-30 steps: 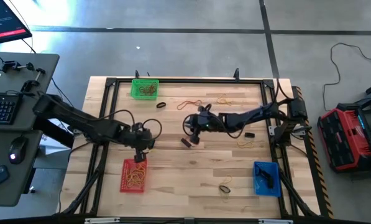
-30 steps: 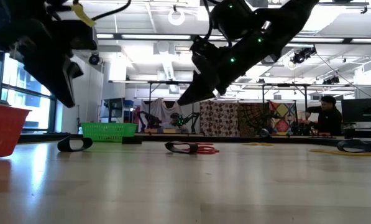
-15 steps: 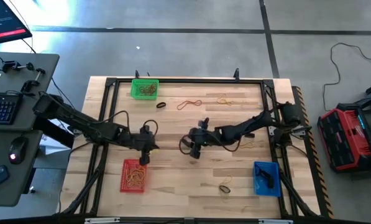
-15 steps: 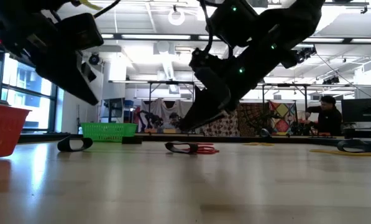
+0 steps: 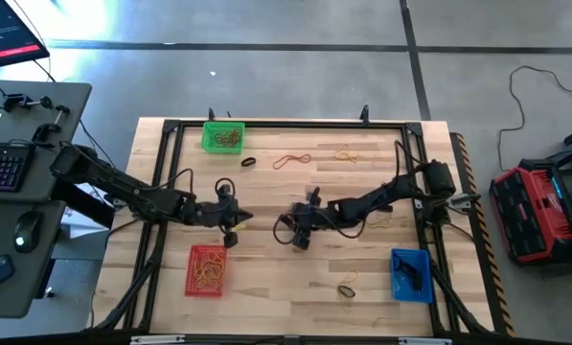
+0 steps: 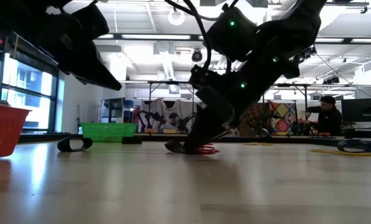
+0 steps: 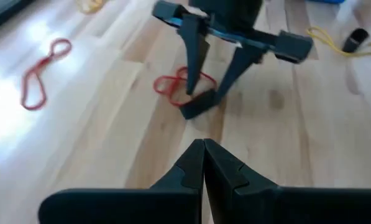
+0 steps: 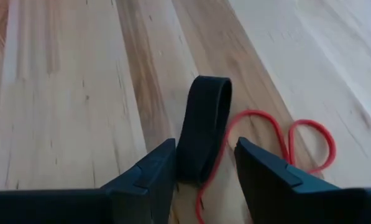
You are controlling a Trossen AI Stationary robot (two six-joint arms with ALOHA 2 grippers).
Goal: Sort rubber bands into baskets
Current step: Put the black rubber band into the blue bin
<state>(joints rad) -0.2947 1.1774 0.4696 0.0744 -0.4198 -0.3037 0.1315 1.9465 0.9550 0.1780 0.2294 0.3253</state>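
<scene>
1. We see a pale wooden worktop (image 5: 286, 278) from above, with a dark frame along its edges.
2. Two dark arms reach in toward the middle. The left arm's jaws (image 5: 236, 222) hang above the wood, just beyond the red basket, pressed together with nothing between them.
3. The right arm's jaws (image 5: 299, 233) sit low at the worktop's centre, spread apart, one finger on each side of a black rubber band (image 8: 202, 127), without pinching it.
4. Three baskets sit on the wood: a green basket (image 5: 222, 136) at the far left, a red basket (image 5: 207, 270) at the near left and a blue basket (image 5: 411, 275) at the near right. Each holds some bands.
5. A red rubber band (image 8: 278, 140) lies touching the black one.
6. More loose bands lie scattered: a red loop (image 5: 291, 160) and a yellowish loop (image 5: 344, 154) on the far side, a small black one (image 5: 248, 162) near the green basket, and one (image 5: 347, 287) at the near edge.
</scene>
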